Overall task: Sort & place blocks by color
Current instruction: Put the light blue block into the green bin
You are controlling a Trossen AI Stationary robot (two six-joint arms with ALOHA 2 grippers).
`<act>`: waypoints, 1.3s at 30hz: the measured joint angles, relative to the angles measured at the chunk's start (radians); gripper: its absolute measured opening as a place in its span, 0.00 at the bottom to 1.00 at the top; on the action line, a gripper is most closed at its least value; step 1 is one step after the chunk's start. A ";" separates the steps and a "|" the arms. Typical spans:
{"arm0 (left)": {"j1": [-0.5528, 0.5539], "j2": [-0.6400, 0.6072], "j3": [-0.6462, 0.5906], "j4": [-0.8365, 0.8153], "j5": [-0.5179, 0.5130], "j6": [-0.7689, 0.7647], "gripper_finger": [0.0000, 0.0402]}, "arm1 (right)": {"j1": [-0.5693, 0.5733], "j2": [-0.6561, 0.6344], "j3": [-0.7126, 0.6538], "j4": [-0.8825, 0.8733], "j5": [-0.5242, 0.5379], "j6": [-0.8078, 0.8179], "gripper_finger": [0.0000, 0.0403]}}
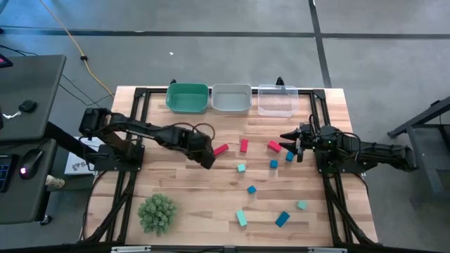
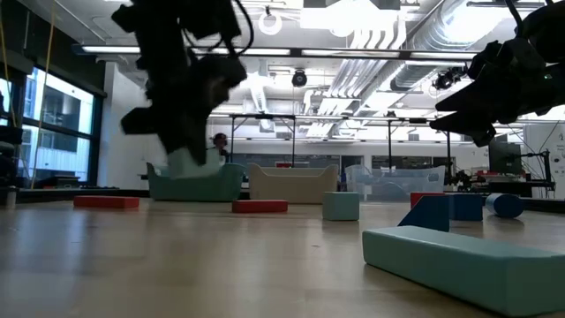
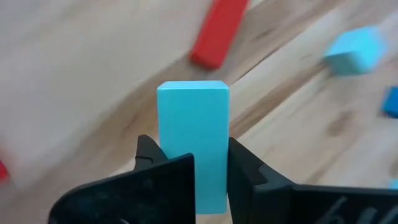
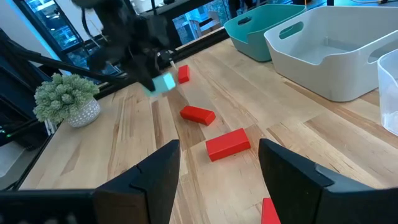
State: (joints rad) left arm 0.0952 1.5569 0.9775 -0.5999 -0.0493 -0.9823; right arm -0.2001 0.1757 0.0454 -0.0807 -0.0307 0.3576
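My left gripper hovers left of the table's middle, shut on a light teal bar, which also shows in the right wrist view as the teal bar. Red blocks lie flat on the wood just right of it. Teal blocks and blue blocks lie scattered toward the near right. My right gripper waits open and level at the table's right side, with nothing between its fingers. My left gripper pinches the teal bar by its two long sides between its two fingers. The fingers slant down from above and lie along the bar, whose far end sticks out past the fingertips. The bar is lifted clear of the table.
Three bins stand in a row at the far edge: a green bin, a grey bin and a clear bin. A green spiky plant ball sits at the near left. Bare wood lies left of the blocks.
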 joint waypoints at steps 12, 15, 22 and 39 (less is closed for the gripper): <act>0.221 -0.134 0.109 -0.002 -0.009 0.452 0.01 | 0.000 0.000 0.000 0.000 0.000 0.000 0.52; 0.293 -0.172 0.129 0.002 -0.010 0.563 0.01 | 0.000 0.000 0.000 0.000 0.000 0.000 0.52; 0.462 -0.231 0.138 0.028 -0.010 0.814 0.01 | 0.000 0.000 0.000 0.000 0.000 0.000 0.52; 0.795 -0.219 0.138 0.067 -0.011 1.090 0.05 | 0.000 0.000 0.000 0.000 0.000 0.000 0.52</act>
State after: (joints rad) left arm 0.8906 1.3381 1.1160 -0.5331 -0.0601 0.1081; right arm -0.2004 0.1757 0.0452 -0.0807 -0.0303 0.3576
